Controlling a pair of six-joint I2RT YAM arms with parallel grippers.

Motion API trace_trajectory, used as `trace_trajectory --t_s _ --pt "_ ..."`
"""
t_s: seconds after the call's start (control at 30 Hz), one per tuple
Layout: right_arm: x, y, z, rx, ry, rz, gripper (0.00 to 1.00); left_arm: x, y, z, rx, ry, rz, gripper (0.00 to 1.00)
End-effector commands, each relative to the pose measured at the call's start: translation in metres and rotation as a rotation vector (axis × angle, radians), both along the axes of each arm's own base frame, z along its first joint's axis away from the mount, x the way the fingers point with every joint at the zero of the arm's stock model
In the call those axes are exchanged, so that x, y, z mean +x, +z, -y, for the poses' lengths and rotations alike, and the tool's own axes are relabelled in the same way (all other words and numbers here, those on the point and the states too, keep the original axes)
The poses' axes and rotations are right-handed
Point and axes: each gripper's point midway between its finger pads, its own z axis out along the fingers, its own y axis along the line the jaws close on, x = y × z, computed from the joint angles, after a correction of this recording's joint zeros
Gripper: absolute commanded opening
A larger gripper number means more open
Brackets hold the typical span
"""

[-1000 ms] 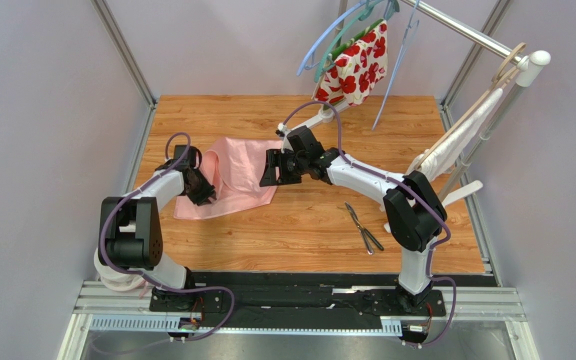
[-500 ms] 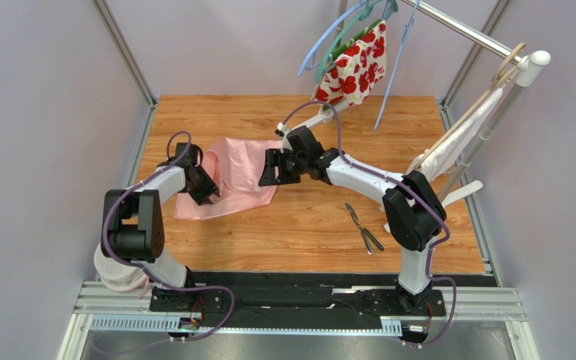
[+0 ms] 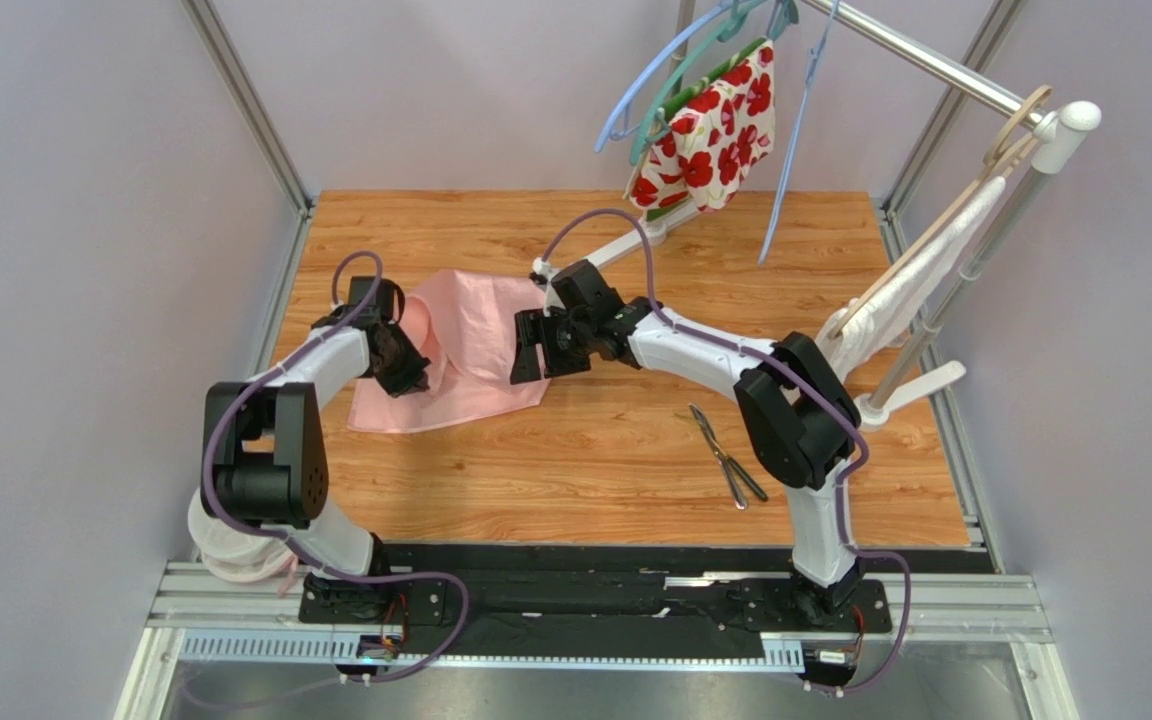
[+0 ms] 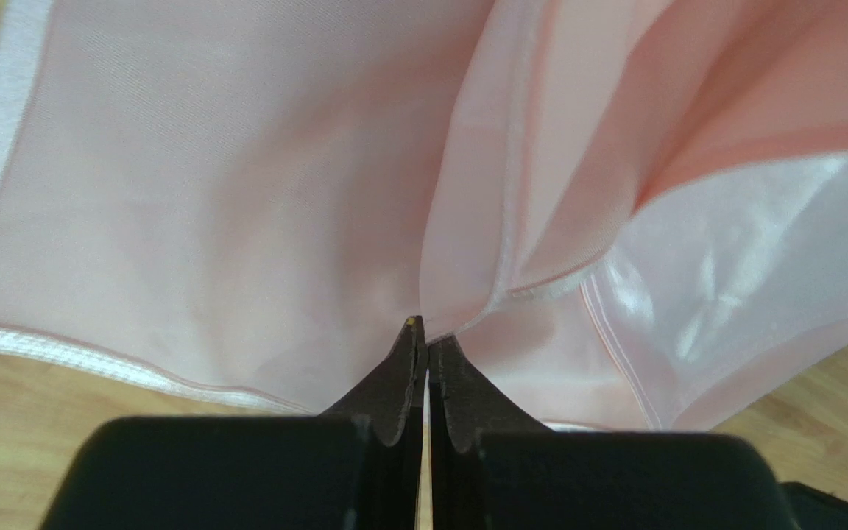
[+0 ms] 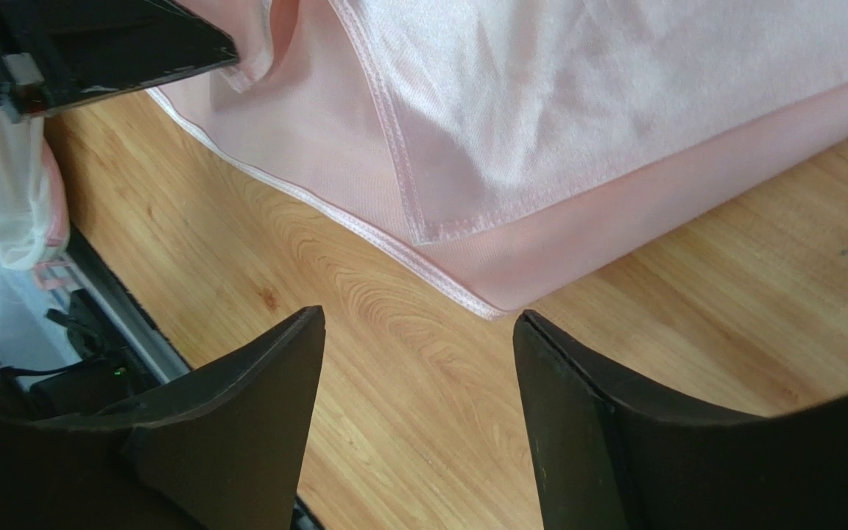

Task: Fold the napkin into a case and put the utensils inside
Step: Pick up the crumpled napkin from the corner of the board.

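The light-pink napkin (image 3: pixel 465 360) lies partly folded on the left of the wooden table, and it fills the left wrist view (image 4: pixel 207 199). My left gripper (image 3: pixel 399 365) (image 4: pixel 425 335) is at its left edge, shut on a raised fold of the cloth. My right gripper (image 3: pixel 530 351) (image 5: pixel 417 320) hovers open over bare wood just off the napkin's (image 5: pixel 572 99) right corner, with nothing between its fingers. The left gripper (image 5: pixel 86 44) shows at the top left of the right wrist view. The utensils (image 3: pixel 728 455) lie together on the table near the right arm's base.
A red-and-white floral cloth (image 3: pixel 710 128) hangs on hangers from a rail at the back. A white cloth (image 3: pixel 913 285) hangs at the right by the rail's post. Frame posts stand at the table's corners.
The left gripper shut on the napkin's fold. The right gripper came down a little, closer to the napkin's right corner.
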Motion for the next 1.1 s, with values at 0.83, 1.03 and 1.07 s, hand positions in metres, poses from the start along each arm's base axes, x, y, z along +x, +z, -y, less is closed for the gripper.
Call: trace_trajectory --t_s 0.83,1.03,1.07 --pt "0.0 -0.035 -0.016 -0.565 0.667 0.636 0.54 -0.01 0.107 0.001 0.142 -0.113 0.241 0.0" --pt "0.003 -0.05 -0.015 -0.605 0.684 0.669 0.5 -0.008 0.111 0.003 0.13 -0.114 0.251 0.0" --pt "0.003 -0.052 -0.015 -0.605 0.69 0.675 0.49 -0.008 0.111 0.003 0.13 -0.113 0.251 0.0"
